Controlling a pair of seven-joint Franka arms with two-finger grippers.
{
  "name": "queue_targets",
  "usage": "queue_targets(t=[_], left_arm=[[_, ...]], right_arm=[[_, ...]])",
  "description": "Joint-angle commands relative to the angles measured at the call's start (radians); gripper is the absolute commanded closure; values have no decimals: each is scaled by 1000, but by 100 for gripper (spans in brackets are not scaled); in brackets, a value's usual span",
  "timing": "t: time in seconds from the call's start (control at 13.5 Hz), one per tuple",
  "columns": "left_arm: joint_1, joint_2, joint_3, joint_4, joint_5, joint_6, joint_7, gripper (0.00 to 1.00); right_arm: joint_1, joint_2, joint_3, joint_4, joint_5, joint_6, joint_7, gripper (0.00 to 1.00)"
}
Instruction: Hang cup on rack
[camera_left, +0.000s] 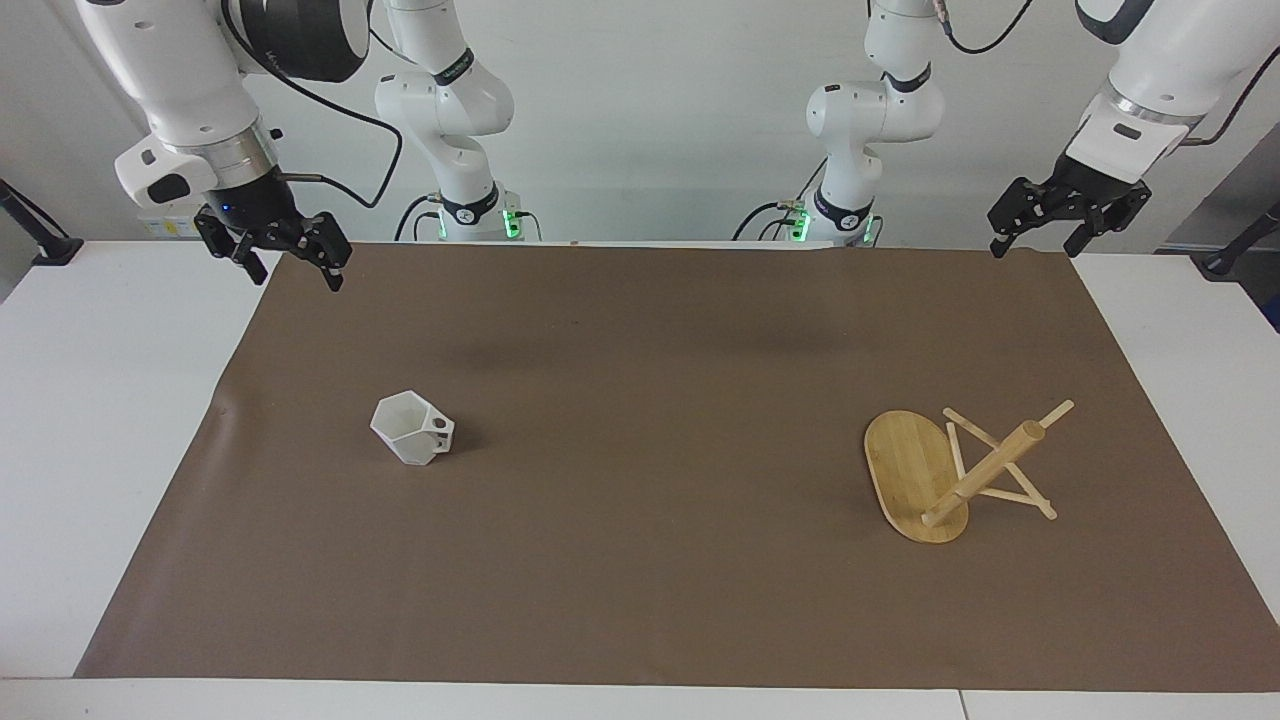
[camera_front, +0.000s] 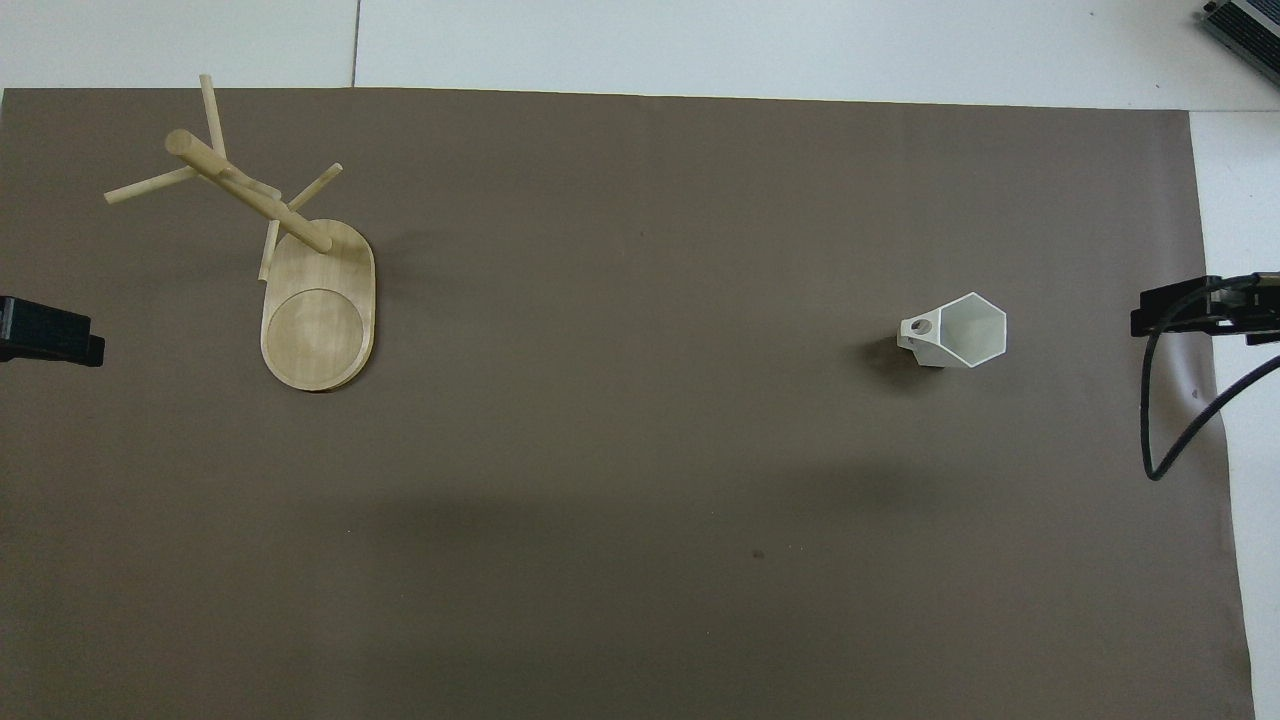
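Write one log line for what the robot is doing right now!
cup: upright on mat, untouched | rack: standing, no cup hung | left gripper: open, raised, waiting | right gripper: open, raised

Just a big brown mat covering most of the white table, edges left bare.

A robotics laboratory is indicated. A white bench is covered by a brown paper sheet. Two white robot arms are mounted along it, with exposed cabling and green status lights at two bases, before a plain white wall.
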Motion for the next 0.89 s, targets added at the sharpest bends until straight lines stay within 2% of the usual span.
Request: queue_targets(t=[0.0,0.82], left_arm=[[-12,-22,9,-24,16,-1,-11,0],[-12,-22,9,-24,16,-1,-11,0]], right_arm=[[-3,-27,0,-31,-2,7,-26,0],[-3,-16,0,-18,-2,21,-25,0]])
